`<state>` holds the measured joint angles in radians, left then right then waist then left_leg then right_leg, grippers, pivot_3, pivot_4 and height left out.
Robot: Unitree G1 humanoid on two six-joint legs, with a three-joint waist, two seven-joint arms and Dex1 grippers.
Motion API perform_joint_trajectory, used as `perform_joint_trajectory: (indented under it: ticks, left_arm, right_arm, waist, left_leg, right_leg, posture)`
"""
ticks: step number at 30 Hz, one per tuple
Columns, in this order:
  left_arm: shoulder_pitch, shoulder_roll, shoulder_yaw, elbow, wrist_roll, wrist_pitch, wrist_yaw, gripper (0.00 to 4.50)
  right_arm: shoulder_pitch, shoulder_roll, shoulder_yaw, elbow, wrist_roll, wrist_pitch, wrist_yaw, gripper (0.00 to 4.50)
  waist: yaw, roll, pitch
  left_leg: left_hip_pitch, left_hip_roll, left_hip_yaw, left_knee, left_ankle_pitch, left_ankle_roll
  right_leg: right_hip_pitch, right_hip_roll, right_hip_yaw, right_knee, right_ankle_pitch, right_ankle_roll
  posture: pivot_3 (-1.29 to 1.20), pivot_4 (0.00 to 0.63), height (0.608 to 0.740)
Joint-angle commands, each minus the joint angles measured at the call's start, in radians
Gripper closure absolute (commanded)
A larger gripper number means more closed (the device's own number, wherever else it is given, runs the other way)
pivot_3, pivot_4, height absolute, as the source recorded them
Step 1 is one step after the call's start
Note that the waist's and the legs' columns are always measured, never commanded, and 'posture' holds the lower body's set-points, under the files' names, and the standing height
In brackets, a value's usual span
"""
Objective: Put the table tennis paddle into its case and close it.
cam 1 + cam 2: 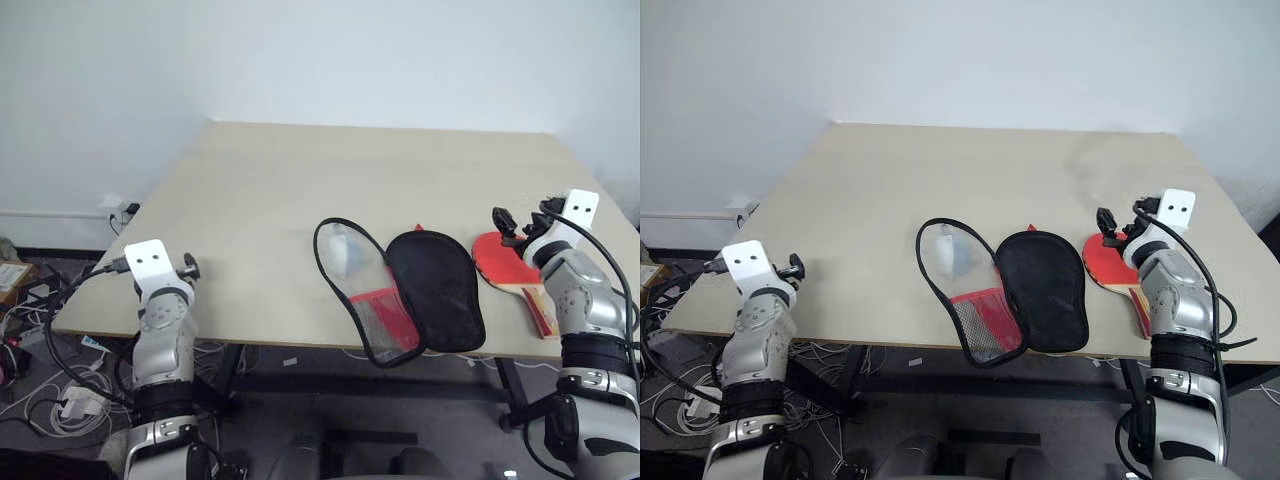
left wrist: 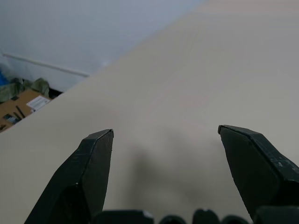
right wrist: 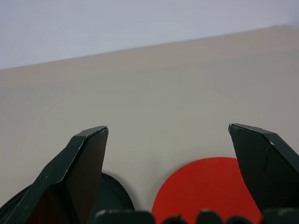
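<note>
Nearest the table (image 1: 260,180) edge, the case (image 1: 400,290) lies unfolded to receive the paddle (image 1: 497,258) beside it, right tool (image 3: 168,154) spread wide above the blade, left tool (image 2: 166,163) wide, empty.

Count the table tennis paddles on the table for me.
1. The table tennis paddle lies near the table's right front edge, beside the opened case, partly covered by the right gripper. Red shows through the case's clear half; what it is, I cannot tell.

We saw a beige table (image 1: 280,200) bearing an opened case (image 1: 400,290) beside a red paddle (image 1: 500,262) near its front edge.
</note>
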<state>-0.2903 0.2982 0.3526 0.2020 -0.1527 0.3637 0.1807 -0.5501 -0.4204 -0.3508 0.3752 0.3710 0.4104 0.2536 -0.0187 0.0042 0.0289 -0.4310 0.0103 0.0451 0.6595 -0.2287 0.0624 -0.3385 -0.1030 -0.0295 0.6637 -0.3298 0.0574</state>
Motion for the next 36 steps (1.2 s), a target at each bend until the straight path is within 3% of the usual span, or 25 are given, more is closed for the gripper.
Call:
perform_joint_trajectory:
  ticks: [1, 7, 15, 20, 26, 36]
  left_arm:
    - [-0.023, 0.012, -0.002, -0.042, 0.008, 0.002, -0.013, 0.65]
    - [-0.06, 0.022, -0.009, -0.045, -0.016, 0.001, -0.079, 0.65]
    - [-0.082, 0.044, -0.074, -0.086, -0.009, -0.028, -0.222, 0.65]
    - [-0.073, 0.009, -0.123, -0.12, -0.041, 0.03, -0.28, 0.65]
    - [-0.012, 0.038, -0.309, -0.318, -0.134, 0.13, -0.584, 0.65]
    - [-0.012, 0.231, -0.381, -0.357, -0.263, 0.208, -0.978, 0.65]
  right_arm:
    - [-0.033, 0.012, -0.013, -0.078, 0.019, 0.005, -0.025, 0.02]
    - [0.008, 0.012, -0.017, -0.15, 0.026, 0.051, -0.033, 0.02]
    - [0.137, -0.119, 0.012, -0.324, 0.045, 0.304, 0.035, 0.02]
    - [0.211, -0.173, -0.009, -0.38, 0.06, 0.425, 0.054, 0.02]
    - [0.222, -0.175, -0.076, -0.372, 0.102, 0.519, 0.049, 0.02]
    - [0.23, -0.217, -0.087, -0.346, 0.083, 0.585, 0.046, 0.02]
  waist:
    - [0.0, 0.0, 0.0]
    - [0.001, 0.0, 0.0]
    - [0.003, 0.0, 0.0]
    - [0.003, 0.0, 0.0]
    - [0.006, 0.0, 0.0]
    - [0.003, 0.001, 0.0]
  left_leg:
    - [0.0, 0.0, 0.0, 0.0, 0.0, 0.0]
    - [0.0, 0.0, 0.0, 0.0, 0.0, 0.0]
    - [0.0, 0.0, 0.0, 0.0, 0.0, 0.0]
    - [0.0, 0.0, 0.0, 0.0, 0.0, 0.0]
    - [0.0, 0.0, 0.001, 0.0, 0.0, 0.001]
    - [0.0, 0.001, 0.002, 0.0, 0.0, 0.001]
  right_leg:
    - [0.0, 0.0, 0.0, 0.0, 0.0, 0.0]
    - [0.0, 0.0, 0.0, 0.0, 0.0, 0.0]
    - [0.0, 0.0, 0.0, 0.0, 0.0, 0.0]
    - [0.0, 0.0, 0.001, 0.0, 0.0, 0.0]
    - [0.0, 0.0, 0.001, 0.0, 0.0, 0.0]
    - [0.0, 0.001, 0.003, 0.0, 0.0, 0.0]
  posture:
    - [0.0, 0.0, 0.715]
    - [0.0, 0.0, 0.715]
    - [0.0, 0.0, 0.715]
    - [0.0, 0.0, 0.715]
    - [0.0, 0.0, 0.715]
    - [0.0, 0.0, 0.715]
